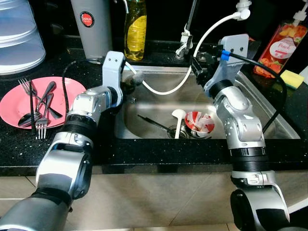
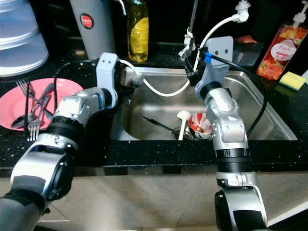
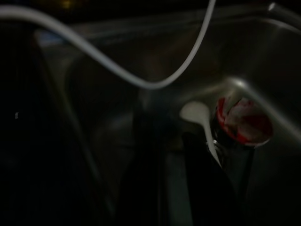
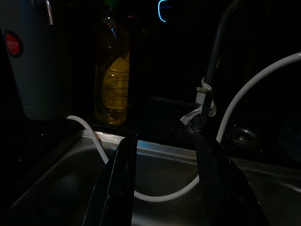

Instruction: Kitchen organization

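So the stuff to sort out is mostly down in the sink (image 1: 269,113): a small red-and-white cup (image 1: 199,123) sits at the drain, a white spoon (image 1: 178,120) lies just beside it, touching or nearly so, and a thin dark utensil (image 1: 154,123) lies on the basin floor on the spoon's other side. The left gripper (image 3: 171,179) hovers over the sink's back-left part with its jaws a little apart and nothing between them; the spoon bowl and cup are right ahead of its fingertips in the left wrist view. The right gripper (image 4: 164,183) is up at the back of the sink, jaws spread wide and empty, pointing at the faucet (image 4: 211,80), with a white hose (image 1: 168,89) drooping across the basin between and beyond its fingers. Past that there's a yellow oil bottle (image 1: 135,29) and a grey canister (image 1: 91,26) on the back counter. Off behind the left gripper, a pink plate (image 1: 72,89) holds forks and spoons (image 1: 38,108), well apart from the sink.
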`<state>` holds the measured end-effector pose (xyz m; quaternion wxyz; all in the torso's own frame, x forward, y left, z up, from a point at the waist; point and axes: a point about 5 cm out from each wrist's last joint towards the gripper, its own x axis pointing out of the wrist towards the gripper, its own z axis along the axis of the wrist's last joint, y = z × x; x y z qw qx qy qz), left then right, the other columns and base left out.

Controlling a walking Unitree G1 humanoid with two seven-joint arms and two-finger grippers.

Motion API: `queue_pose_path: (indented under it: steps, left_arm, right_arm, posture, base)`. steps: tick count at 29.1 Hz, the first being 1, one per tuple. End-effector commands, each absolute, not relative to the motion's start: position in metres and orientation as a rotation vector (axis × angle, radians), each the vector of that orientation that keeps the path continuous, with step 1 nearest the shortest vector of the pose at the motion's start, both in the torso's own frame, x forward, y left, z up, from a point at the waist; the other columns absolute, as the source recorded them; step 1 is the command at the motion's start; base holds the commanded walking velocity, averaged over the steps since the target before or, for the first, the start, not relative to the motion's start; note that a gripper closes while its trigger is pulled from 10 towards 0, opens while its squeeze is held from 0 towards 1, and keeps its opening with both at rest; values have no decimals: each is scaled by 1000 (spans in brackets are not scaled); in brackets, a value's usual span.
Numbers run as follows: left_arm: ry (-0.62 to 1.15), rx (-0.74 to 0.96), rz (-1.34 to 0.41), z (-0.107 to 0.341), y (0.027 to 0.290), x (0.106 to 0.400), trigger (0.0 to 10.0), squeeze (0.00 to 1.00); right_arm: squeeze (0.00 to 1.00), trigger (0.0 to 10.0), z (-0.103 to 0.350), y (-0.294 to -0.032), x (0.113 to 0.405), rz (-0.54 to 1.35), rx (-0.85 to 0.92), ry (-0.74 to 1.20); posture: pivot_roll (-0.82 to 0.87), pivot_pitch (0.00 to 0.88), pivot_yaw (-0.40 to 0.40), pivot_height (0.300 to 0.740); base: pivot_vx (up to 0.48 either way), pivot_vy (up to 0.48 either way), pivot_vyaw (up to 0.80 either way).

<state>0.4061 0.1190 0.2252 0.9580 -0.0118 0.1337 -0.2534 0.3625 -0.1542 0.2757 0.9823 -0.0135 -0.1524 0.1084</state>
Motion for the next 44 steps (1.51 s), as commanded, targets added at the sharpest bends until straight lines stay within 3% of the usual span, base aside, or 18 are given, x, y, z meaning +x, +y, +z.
queue_pose_path:
  steps: [1, 3, 4, 13, 17, 21, 25, 35, 44]
  left_arm:
    - [175, -46, -588, 242, 111, 405, 10000, 1000]
    - [85, -94, -648, 256, 110, 404, 10000, 1000]
    - [16, -97, -684, 267, 112, 401, 10000, 0]
    - [-160, 46, -666, 299, 131, 382, 10000, 0]
    - [32, 355, -429, 276, 154, 383, 10000, 0]
    - [37, 243, -393, 274, 161, 370, 10000, 0]
    - [57, 233, -321, 270, 168, 359, 10000, 0]
    - [83, 290, -216, 270, 175, 334, 10000, 0]
    - [61, 306, -64, 287, 209, 330, 10000, 0]
  right_arm:
    - [0, 10000, 276, -156, 361, 207, -19, -308]
    - [0, 10000, 277, -155, 361, 212, -17, -310]
    - [0, 10000, 277, -153, 362, 221, -16, -311]
    - [0, 10000, 280, -148, 357, 285, -29, -330]
    - [0, 10000, 280, -139, 351, 365, -47, -346]
    - [0, 10000, 277, -131, 348, 410, -60, -343]
    - [0, 10000, 274, -127, 348, 427, -66, -332]
    - [0, 10000, 265, -115, 343, 519, -67, -292]
    - [0, 10000, 262, -126, 349, 433, -54, -264]
  posture:
    - [225, 0, -45, 740]
    - [225, 0, -45, 740]
    - [232, 0, -50, 740]
    - [236, 0, -48, 740]
    - [243, 0, -50, 740]
    - [249, 0, -52, 740]
    - [256, 0, -56, 740]
    - [271, 0, -60, 740]
    - [284, 0, -63, 740]
  base:
    - [0, 0, 0]
    - [0, 0, 0]
    - [0, 0, 0]
    - [0, 0, 0]
    - [0, 0, 0]
    - [0, 0, 0]
    - [0, 0, 0]
    - [0, 0, 0]
    - [0, 0, 0]
